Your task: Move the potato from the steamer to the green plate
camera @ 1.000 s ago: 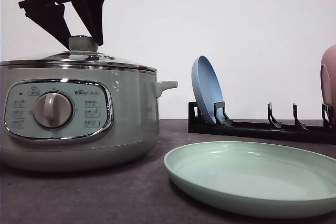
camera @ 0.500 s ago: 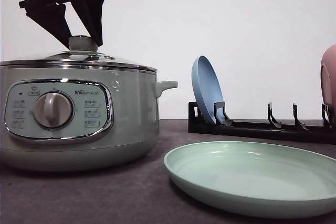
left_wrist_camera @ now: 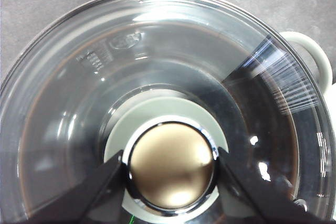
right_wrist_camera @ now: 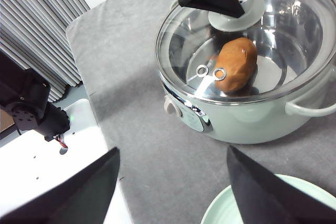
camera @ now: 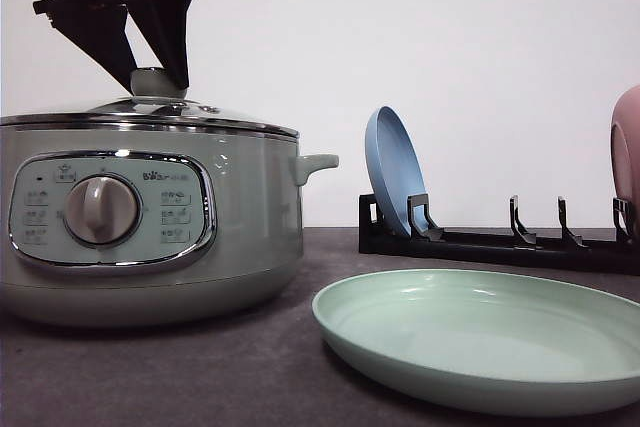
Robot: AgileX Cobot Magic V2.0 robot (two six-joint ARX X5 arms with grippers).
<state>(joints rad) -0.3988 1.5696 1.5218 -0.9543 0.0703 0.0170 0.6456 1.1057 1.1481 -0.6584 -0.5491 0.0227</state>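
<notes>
The pale green steamer [camera: 150, 237] stands at the left of the table with its glass lid [camera: 150, 107] on. In the right wrist view the orange-brown potato [right_wrist_camera: 236, 64] lies inside the steamer [right_wrist_camera: 231, 114], seen through the lid. My left gripper [camera: 155, 82] hangs over the pot. In the left wrist view its fingers [left_wrist_camera: 105, 182] press both sides of the lid's knob [left_wrist_camera: 170, 169]. The green plate [camera: 480, 337] lies flat at the front right with nothing on it. My right gripper [right_wrist_camera: 173, 192] is open, high above the table between pot and green plate [right_wrist_camera: 273, 203].
A black dish rack [camera: 500, 242] stands behind the green plate, with a blue plate [camera: 392, 172] upright in it and a pink plate [camera: 627, 162] at the right edge. The steamer's side handle [camera: 318, 162] sticks out toward the rack. The table's edge and an arm base [right_wrist_camera: 31, 103] lie left of the pot in the right wrist view.
The left gripper's fingers have drawn in a little around the lid knob. The lid stays seated on the steamer, and nothing else has moved.
</notes>
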